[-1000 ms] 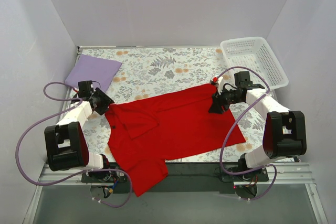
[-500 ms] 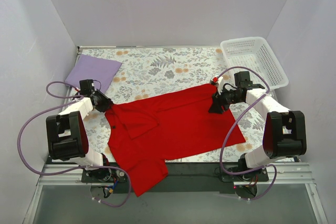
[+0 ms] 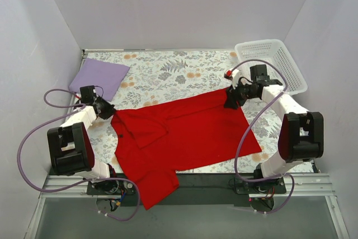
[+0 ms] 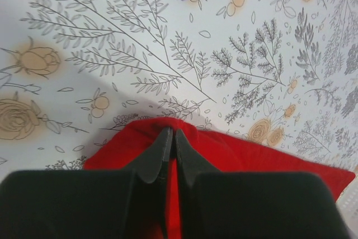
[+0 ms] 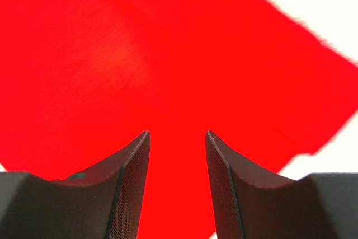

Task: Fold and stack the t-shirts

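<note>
From above, the red shirt [image 3: 184,132] lies spread open across the flowered desk [image 3: 168,71], one sleeve hanging over the near edge, while the lilac shirt [image 3: 99,76] sits folded in the far left corner, just apart from it, and a white basket [image 3: 291,71] stands far right. The left hand [image 3: 109,113] is at the shirt's left shoulder, the right hand [image 3: 230,100] at its far right corner. Through the left wrist camera, the fingers are clenched on a raised pinch of the red edge. Through the right wrist camera, the fingers stand apart over flat red cloth, gripping nothing. I'd say the first fold is being set up; next the right hand must close on its corner so both can lift together.
</note>
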You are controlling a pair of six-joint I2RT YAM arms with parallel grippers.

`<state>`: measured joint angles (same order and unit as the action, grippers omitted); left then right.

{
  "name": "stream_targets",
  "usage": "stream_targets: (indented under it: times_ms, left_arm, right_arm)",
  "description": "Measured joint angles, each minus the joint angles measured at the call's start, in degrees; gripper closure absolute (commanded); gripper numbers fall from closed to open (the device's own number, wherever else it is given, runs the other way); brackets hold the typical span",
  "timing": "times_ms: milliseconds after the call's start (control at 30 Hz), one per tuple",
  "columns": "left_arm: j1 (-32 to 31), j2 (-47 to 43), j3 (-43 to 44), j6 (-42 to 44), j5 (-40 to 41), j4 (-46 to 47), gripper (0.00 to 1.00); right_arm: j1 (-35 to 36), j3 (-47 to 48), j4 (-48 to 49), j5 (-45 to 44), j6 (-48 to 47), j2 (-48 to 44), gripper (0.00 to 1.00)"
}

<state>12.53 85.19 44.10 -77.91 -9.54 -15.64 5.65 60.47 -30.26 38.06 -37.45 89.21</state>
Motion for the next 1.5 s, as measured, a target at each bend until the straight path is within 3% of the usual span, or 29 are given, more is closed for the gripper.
stream_targets:
  times_ms: [100,300,500,1133,1367,1500]
  left_arm:
    - [1.7,-1.4,-0.9,-0.4,0.1,0.5,1.00]
    - [3.4,-1.6,-1.1,-0.5,-0.1,1.1,1.00]
    - [3.9,-1.4,-1.1,-0.5,-0.9,1.3,1.00]
    - [5.3,4.0,-0.7,-0.5,-1.6,3.8,1.00]
    - [5.3,6.1,-0.3,-0.4,-2.3,4.7,1.00]
    - [5.3,6.4,0.0,-0.2,-3.4,5.7,1.00]
  right_arm:
    - [0.0,5.4,1.4,-2.6,2.9,3.0,0.52]
    - [1.9,16.1,4.0,-9.6,7.4,13.3,0.74]
    - [4.0,22.1,4.8,-17.6,9.7,24.2,0.84]
    - [4.3,28.6,4.7,-29.0,11.8,31.9,0.91]
    - [4.3,31.2,4.8,-30.5,11.9,33.6,0.88]
    - [4.3,32.1,4.7,-31.1,11.6,34.1,0.80]
